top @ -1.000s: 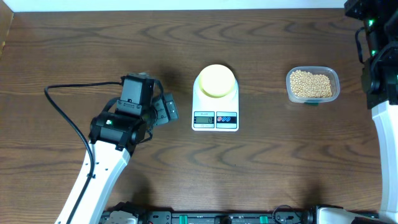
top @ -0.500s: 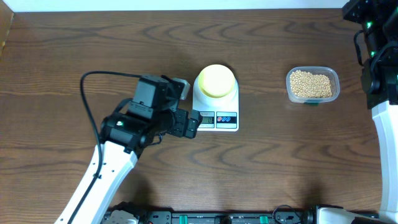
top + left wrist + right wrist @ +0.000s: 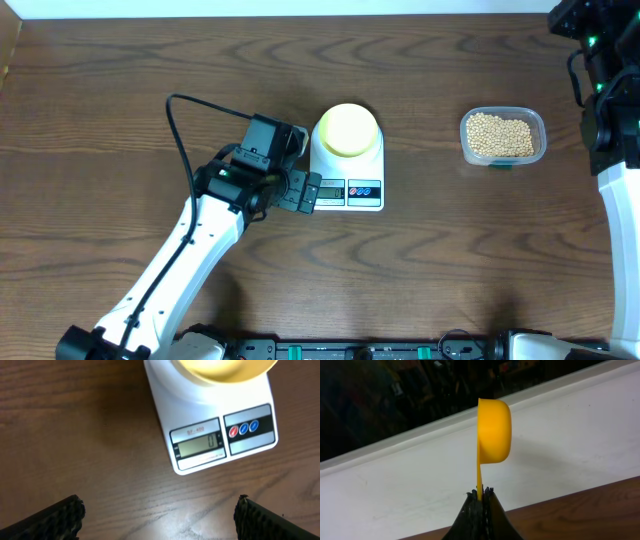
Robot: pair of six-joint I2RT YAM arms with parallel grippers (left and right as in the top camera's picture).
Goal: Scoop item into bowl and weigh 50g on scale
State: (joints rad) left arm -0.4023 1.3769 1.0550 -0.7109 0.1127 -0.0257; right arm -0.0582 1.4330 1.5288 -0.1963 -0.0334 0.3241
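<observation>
Our left gripper [image 3: 160, 517] hangs wide open at the front left corner of the scale [image 3: 161, 395], whose display reads zero under the empty bowl [image 3: 347, 129]. Our right gripper [image 3: 481, 494], well to the scale's right, pinches the yellow scoop [image 3: 494, 430] by its handle. The beans [image 3: 500, 136] lie in their tub [image 3: 541, 125] right of the scale; scooping, we judge, has not yet begun.

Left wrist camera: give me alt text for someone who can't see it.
A white digital scale sits on a dark wooden table, its display reading zero beside red and blue buttons, with a pale-yellow bowl on its platform at the top edge. The open left claw shows black tips at the bottom corners, holding nothing.
</observation>
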